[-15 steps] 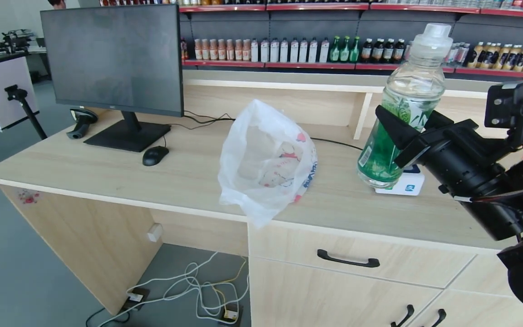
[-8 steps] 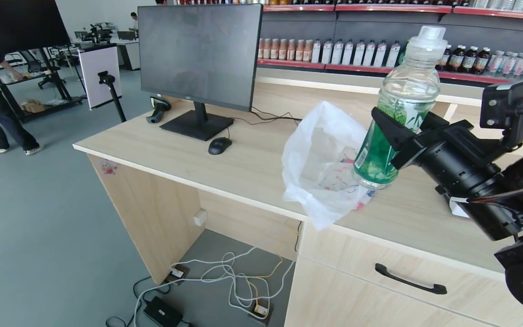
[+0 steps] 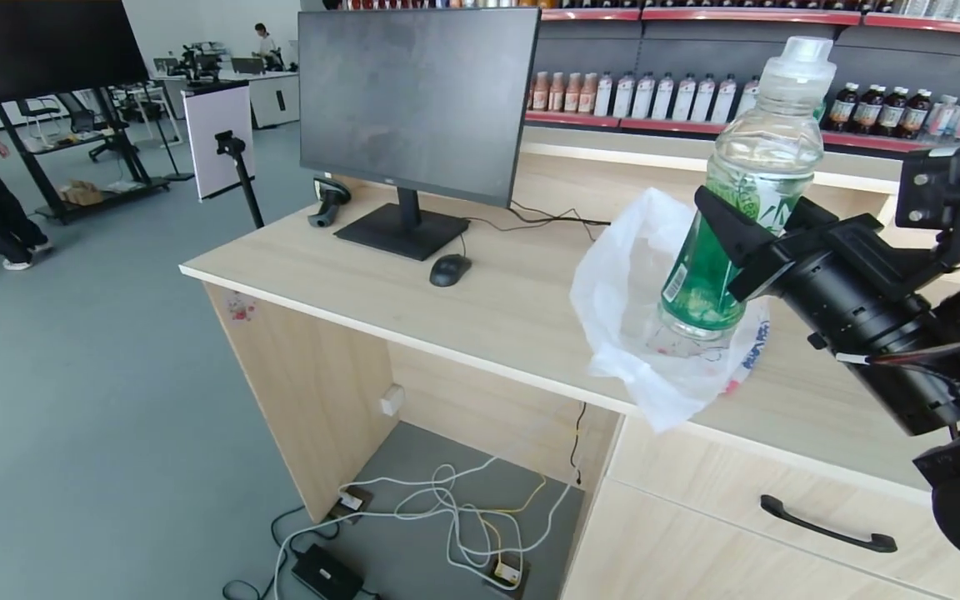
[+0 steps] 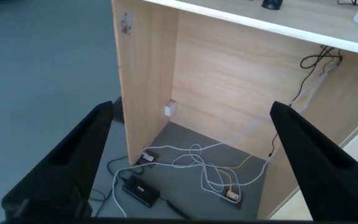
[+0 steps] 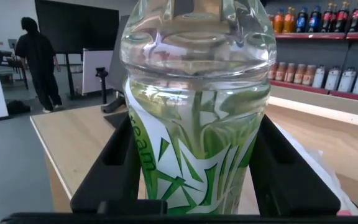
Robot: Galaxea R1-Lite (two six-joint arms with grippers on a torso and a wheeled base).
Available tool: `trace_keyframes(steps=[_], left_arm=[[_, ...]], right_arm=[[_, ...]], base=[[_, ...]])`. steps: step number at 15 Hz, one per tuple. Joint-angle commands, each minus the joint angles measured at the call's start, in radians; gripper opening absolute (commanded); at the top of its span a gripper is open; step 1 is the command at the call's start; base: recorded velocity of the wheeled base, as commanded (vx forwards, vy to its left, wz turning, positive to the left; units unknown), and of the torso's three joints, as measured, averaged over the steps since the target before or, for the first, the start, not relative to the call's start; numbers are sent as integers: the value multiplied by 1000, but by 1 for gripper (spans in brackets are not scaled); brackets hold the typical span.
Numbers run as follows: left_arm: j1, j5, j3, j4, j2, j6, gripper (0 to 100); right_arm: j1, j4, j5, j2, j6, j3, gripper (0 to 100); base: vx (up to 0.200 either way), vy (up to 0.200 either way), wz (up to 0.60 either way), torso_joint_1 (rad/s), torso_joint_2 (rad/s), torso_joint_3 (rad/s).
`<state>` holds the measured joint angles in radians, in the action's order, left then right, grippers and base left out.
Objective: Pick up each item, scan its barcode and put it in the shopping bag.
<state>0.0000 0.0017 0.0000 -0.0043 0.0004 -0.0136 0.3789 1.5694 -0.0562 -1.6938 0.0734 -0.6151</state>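
A clear bottle with a green label and white cap is held upright, with my right gripper shut around its lower half. It hangs over the mouth of the white plastic shopping bag, which lies open on the wooden counter. In the right wrist view the bottle sits between the two black fingers of the right gripper. My left gripper is open with nothing in it, low beside the counter's open side, above the floor cables.
A monitor, a mouse and a handheld scanner stand on the counter's left part. Shelves of bottles run behind. Drawers with black handles are below; cables lie on the floor.
The head camera has swung, shifting the whole scene right. The bottle in my right gripper, earlier to the right of the bag over a white card, now hangs over the bag.
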Motion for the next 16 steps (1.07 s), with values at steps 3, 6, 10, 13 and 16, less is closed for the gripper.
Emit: trace_keyframes(steps=[3, 6, 10, 13, 16], left_arm=[[0, 0, 0, 0, 0, 3, 100], [2, 0, 0, 0, 0, 1, 100], [0, 0, 0, 0, 0, 1, 100], [0, 1, 0, 0, 0, 1, 100], [0, 0, 0, 0, 0, 1, 100]], right_arm=[[-17, 1, -1, 8, -1, 8, 0], [-18, 1, -1, 17, -1, 12, 0], [-18, 1, -1, 19, -1, 15, 0], [-18, 1, -1, 20, -1, 15, 0], [-20, 1, -1, 19, -1, 17, 0]], base=[[0, 133, 0, 2, 2, 2], [0, 0, 0, 0, 0, 0], [100, 0, 0, 0, 1, 0], [200, 0, 0, -7, -2, 7], [200, 0, 0, 22, 4, -4]])
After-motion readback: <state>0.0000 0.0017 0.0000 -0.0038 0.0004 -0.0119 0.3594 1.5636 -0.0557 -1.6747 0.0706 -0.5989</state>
